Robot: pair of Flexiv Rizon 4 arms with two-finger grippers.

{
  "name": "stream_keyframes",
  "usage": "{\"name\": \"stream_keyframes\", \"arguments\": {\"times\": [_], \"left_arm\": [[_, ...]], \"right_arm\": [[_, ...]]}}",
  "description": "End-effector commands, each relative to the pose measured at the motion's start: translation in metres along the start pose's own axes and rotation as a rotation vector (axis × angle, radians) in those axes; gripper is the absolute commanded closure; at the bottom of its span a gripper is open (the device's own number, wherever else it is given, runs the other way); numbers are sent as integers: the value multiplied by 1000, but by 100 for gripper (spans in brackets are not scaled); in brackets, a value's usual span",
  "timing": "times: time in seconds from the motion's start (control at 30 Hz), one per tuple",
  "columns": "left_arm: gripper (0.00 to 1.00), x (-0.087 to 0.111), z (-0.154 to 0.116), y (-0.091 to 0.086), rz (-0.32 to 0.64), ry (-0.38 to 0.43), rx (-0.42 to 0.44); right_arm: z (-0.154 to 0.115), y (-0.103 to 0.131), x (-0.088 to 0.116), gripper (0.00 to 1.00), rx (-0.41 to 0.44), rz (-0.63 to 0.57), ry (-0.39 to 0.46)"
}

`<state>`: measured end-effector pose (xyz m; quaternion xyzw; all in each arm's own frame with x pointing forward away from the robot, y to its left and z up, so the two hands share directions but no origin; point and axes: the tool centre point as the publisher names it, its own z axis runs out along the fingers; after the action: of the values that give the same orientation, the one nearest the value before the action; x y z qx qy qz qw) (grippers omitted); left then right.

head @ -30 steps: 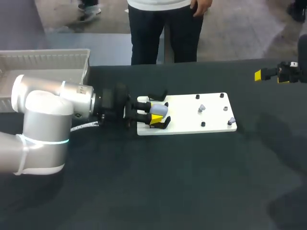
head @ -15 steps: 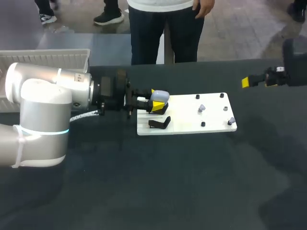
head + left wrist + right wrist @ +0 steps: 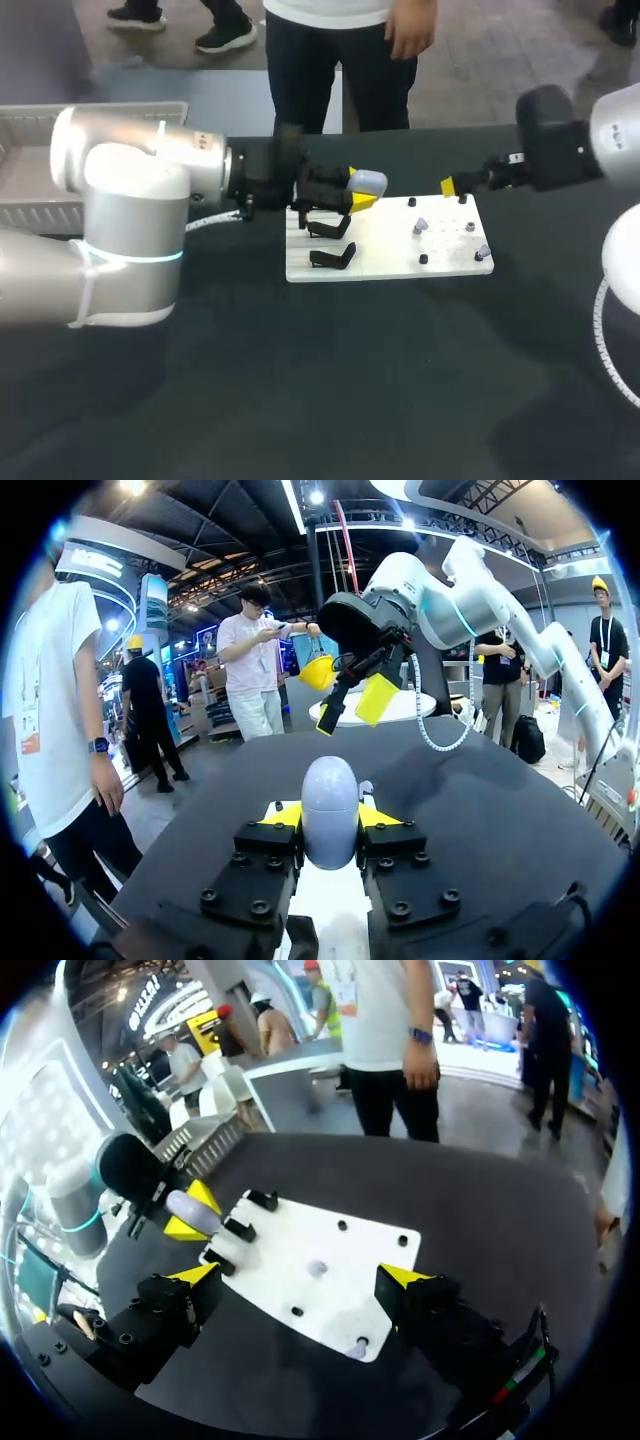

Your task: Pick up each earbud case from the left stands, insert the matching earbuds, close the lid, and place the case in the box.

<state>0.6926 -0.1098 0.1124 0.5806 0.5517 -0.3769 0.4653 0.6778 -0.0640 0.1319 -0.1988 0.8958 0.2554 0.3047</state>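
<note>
My left gripper (image 3: 356, 192) is shut on a lavender earbud case (image 3: 368, 181) and holds it in the air above the left end of the white board (image 3: 390, 262). In the left wrist view the case (image 3: 330, 808) stands upright between the yellow tips. Three black stands (image 3: 331, 226) sit bare on the board's left end. Small earbuds (image 3: 421, 225) rest on pegs on the board's right half. My right gripper (image 3: 452, 186) hangs open over the board's far right edge. In the right wrist view, its fingers (image 3: 196, 1276) straddle the board (image 3: 350, 1260), with the held case (image 3: 188, 1210) ahead of them.
A grey tray (image 3: 25, 140) stands at the back left behind my left arm. A person stands at the table's far edge and does not reach over it. The dark table (image 3: 350, 380) in front of the board is bare.
My left gripper has lifted the case off its stand and carried it up and to the right. My right arm has swung in from the right edge toward the board.
</note>
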Motion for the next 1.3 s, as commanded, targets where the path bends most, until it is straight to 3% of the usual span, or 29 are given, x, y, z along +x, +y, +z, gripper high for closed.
{"name": "stream_keyframes", "arguments": {"times": [0.03, 0.4, 1.0, 1.3], "left_arm": [[100, -1, 16, 12, 1, -7, 27], [100, -12, 27, 5, 28, -11, 48], [100, -14, 22, -8, 25, -56, 66], [100, -20, 7, -12, -1, -164, 42]], "right_arm": [[12, 6, -8, 0, -86, -21, 22], [32, 24, -18, 0, -132, -56, 63], [30, 26, -28, 0, -127, -67, 58], [5, 11, -17, 0, -17, -47, 87]]}}
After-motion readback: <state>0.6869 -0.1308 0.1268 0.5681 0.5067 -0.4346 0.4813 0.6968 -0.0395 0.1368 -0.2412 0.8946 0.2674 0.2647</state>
